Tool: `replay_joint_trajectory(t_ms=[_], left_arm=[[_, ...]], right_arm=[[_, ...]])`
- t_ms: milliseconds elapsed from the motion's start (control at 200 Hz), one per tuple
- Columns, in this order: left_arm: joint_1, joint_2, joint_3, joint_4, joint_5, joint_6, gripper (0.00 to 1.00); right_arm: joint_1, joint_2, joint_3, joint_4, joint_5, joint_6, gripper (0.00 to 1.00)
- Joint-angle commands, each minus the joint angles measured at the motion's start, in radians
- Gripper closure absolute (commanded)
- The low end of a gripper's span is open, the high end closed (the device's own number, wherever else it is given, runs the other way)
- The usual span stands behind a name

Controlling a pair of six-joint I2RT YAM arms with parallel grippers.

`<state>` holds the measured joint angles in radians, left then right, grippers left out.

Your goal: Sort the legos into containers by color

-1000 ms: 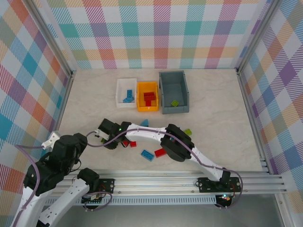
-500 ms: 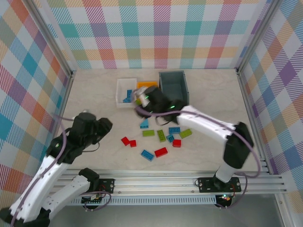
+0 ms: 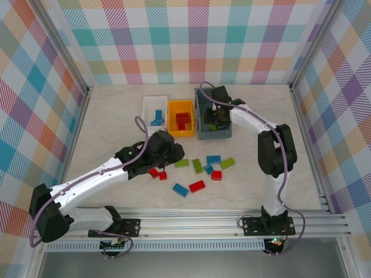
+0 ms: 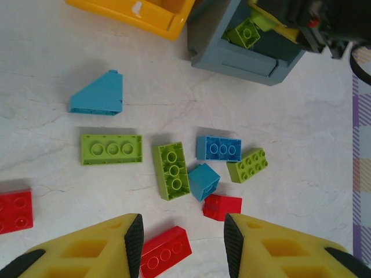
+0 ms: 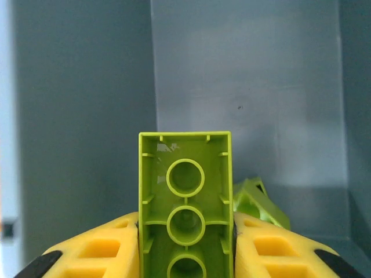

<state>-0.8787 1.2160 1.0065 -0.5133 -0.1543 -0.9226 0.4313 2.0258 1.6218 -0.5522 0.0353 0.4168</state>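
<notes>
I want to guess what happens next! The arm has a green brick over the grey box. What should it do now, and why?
Probably open the right gripper and let the lime green brick drop. It hangs over the grey bin, where another green piece already lies, so the colour matches.

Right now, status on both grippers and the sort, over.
Right gripper shut on lime brick, over grey bin. Left gripper open above red brick on table. Nothing in the way.
</notes>
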Motion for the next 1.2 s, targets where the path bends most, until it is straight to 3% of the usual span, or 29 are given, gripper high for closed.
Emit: replay_joint_trajectory(t_ms=[0, 120, 245, 330, 495, 720, 865, 935, 1200], left_arm=[[-0.021, -0.006, 0.027, 0.038, -0.045, 0.002, 0.57], [-0.025, -0.018, 0.025, 0.026, -0.057, 0.000, 0.57], [-0.026, -0.028, 0.028, 0.015, -0.063, 0.001, 0.57], [-0.026, -0.029, 0.031, 0.008, -0.066, 0.002, 0.57], [-0.027, -0.035, 0.034, -0.019, -0.096, -0.008, 0.57], [-0.026, -0.028, 0.083, -0.137, -0.177, -0.004, 0.57], [-0.011, 0.015, 0.129, -0.247, -0.207, 0.036, 0.54], [0.015, 0.039, 0.113, -0.246, -0.180, 0.034, 0.47], [0.094, 0.304, 0.174, -0.135, -0.057, 0.139, 0.27]], right_arm=[[-0.005, 0.044, 0.101, -0.093, -0.034, 0.030, 0.72], [-0.010, 0.087, 0.129, -0.124, -0.037, 0.051, 0.68], [-0.011, 0.071, 0.104, -0.108, -0.037, 0.054, 0.50], [-0.011, 0.037, 0.084, -0.092, -0.035, 0.048, 0.45], [-0.004, -0.047, 0.078, -0.078, -0.023, 0.019, 0.46], [0.036, -0.221, 0.029, -0.047, 0.031, -0.048, 0.58], [0.098, -0.421, -0.136, 0.025, 0.082, -0.109, 0.59], [0.142, -0.532, -0.251, 0.062, 0.088, -0.125, 0.58], [0.426, -0.864, -0.700, 0.167, 0.052, -0.095, 0.34]])
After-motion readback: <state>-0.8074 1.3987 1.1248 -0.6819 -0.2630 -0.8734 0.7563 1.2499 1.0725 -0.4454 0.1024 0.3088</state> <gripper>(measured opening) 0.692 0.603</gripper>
